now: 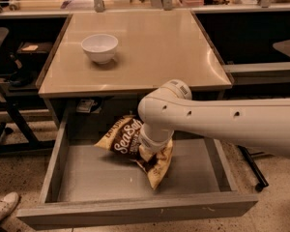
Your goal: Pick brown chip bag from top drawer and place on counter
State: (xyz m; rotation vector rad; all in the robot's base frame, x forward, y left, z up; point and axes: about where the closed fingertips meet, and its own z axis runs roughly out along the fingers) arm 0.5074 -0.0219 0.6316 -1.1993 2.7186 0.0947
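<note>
The brown chip bag (pixel 123 141), dark brown with tan ends and white "Sea Salt" script, is in the open top drawer (pixel 135 211), near its middle back. My white arm reaches in from the right. My gripper (pixel 149 154) points down into the bag's middle and is shut on it. The bag is crumpled there and tilted, its left end raised toward the counter's underside and its right end (pixel 159 175) hanging low over the drawer bottom. The wrist hides the fingers. The beige counter (pixel 159 52) lies directly above the drawer's back.
A white bowl (pixel 100 48) stands on the counter's left rear part. The counter's front edge overhangs the back of the drawer. Dark side desks flank the counter. A shoe (pixel 2 208) shows at the bottom left on the floor.
</note>
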